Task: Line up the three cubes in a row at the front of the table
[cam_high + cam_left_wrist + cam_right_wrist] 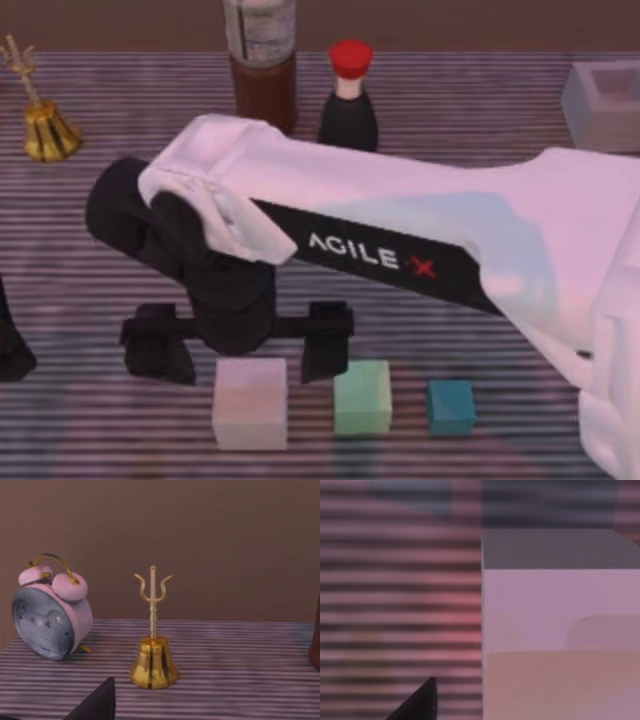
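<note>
Tabletop (120, 210) with fine purple-and-white stripes fills the top view from edge to edge. You see the right arm (420, 240) cross it from the lower right of the frame toward the centre left, white shell uppermost, with the AgileX lettering on a black band. Its right gripper (245, 350) sits at the lower centre left, fingers (158, 345) spread wide apart and holding nothing. The far finger stands just behind the gap between the two larger cubes.

Note the row along the lower edge of the top view. The lilac-white cube (250, 402) is largest and lies leftmost. The mint-green cube (362, 397) lies just right of it, with a narrow gap between them. The teal-blue cube (450, 407) is smallest and lies rightmost, near the green one but apart. The right wrist view shows the lilac-white cube close up, resting on the stripes.

Observe the left arm (10, 345) as a dark shape at the far left edge of the top view. You cannot tell how its fingers stand.

Other items stand along the upper part of the top view: a brown bottle (262, 65), a dark bottle with a red cap (349, 95), a hollow square block (603, 100) at the upper right, and a gold bell (45, 125) at the upper left. The left wrist view adds a pink alarm clock (50, 617) beside the bell.
</note>
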Motion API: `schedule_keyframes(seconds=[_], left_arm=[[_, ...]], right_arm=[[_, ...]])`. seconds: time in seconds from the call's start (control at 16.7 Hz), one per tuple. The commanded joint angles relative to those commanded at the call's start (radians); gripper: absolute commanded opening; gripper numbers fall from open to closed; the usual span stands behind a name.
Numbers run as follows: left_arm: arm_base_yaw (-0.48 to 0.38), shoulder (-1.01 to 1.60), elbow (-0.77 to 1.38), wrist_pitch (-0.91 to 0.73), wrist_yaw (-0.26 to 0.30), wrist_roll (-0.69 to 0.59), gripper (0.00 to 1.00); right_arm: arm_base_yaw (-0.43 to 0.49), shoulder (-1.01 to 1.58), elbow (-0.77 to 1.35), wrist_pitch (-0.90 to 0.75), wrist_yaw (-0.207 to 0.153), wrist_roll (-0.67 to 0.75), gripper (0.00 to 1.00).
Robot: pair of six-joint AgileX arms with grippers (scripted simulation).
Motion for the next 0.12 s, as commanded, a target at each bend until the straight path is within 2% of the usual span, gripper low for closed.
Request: schedule_keyframes(seconds=[0.12], left_arm=[[0.000,0.000,0.000,0.000,0.000,0.000,1.00]], right_arm=[[0.001,-0.007,0.015,-0.016,0.000,-0.001,1.00]])
